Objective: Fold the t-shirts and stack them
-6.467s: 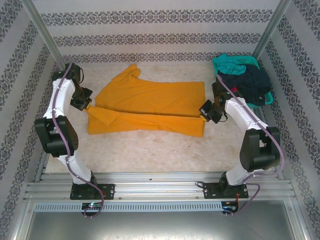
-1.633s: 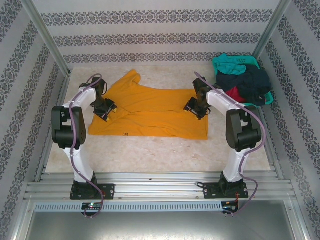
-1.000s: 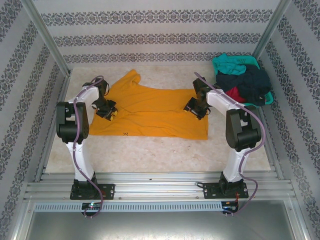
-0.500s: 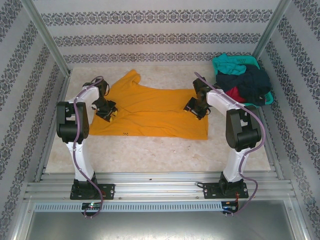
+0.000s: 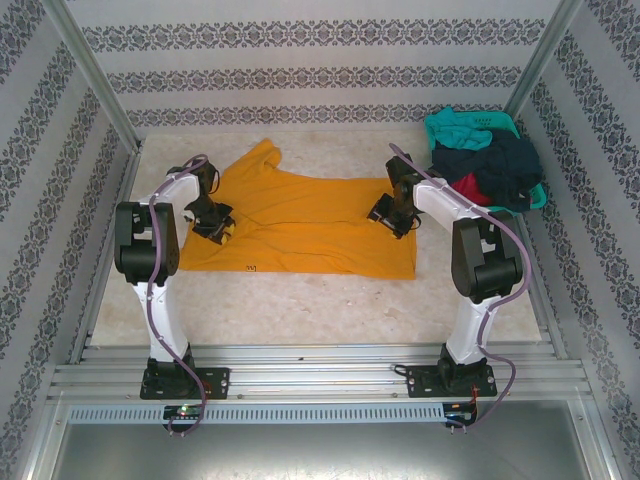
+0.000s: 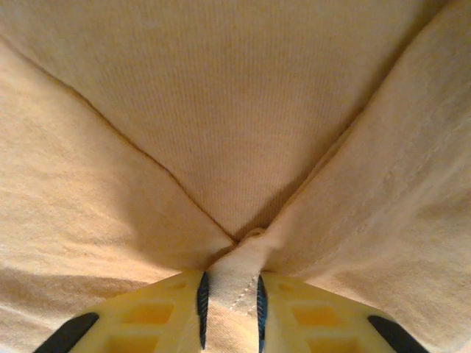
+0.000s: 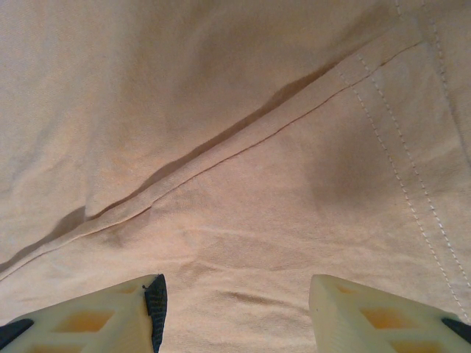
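**Both grippers down on the orange-yellow t-shirt**

Spread across the far half of the table: the orange-yellow t-shirt, long side running left to right, one sleeve poking out toward the far left. Small dark label right by the near hem, left of centre.

Over at the left end of the cloth, the left gripper, pressed down onto the shirt. Seen from the left wrist: pale yellow fingers drawn narrow, still closing around a thin raised ridge of the orange-yellow fabric. Creases fanning out from near the fingertips toward the top of that view.

Across at the right end, the right gripper, low over the cloth as well. Seen from the right wrist: spread wide, flat fabric under the gap, a folded hem slanting across, double stitching up the right side. Touching the cloth or just above it? Cannot tell.

Far right corner: a teal mesh basket, heaped with more shirts. Teal t-shirt at the far left of the heap, dark navy t-shirt draped over the middle and right rim, a sliver of red t-shirt at the near left. Near the right end of the spread shirt, with the right arm between the two.
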Controlling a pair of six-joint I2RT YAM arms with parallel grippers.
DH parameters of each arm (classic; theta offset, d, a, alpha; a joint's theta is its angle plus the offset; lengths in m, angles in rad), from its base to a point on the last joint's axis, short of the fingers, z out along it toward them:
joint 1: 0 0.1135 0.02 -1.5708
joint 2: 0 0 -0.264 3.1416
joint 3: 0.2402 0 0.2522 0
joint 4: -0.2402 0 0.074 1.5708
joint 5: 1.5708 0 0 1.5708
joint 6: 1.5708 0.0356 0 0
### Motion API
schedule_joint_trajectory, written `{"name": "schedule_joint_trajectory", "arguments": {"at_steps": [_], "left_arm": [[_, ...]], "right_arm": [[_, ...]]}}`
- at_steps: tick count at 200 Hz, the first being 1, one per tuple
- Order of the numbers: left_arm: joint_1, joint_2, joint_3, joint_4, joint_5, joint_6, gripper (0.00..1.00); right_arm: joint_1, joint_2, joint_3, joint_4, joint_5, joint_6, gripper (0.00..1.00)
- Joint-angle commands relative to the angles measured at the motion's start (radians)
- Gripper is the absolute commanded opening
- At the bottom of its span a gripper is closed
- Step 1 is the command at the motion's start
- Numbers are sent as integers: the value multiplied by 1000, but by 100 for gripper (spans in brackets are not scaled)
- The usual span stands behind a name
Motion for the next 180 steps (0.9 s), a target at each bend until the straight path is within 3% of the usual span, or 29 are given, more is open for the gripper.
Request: {"name": "schedule_joint_trajectory", "arguments": {"at_steps": [1,15,49,128,180], "left_arm": [[-8,16,-22,22,13,-22,24],[-8,21,-20,29,18,-24,13],[-8,27,1,29,25,-20,0],[-33,-17,109,-18,34,-38,0],[-49,40,160,87,84,-141,0]], "right_arm": [[-9,9,33,-14,-5,6,54],[-9,12,35,-15,-7,7,54],[-8,15,47,-21,-7,8,54],[-9,12,47,-19,-6,16,54],[-6,20,50,-6,-12,25,54]]}}
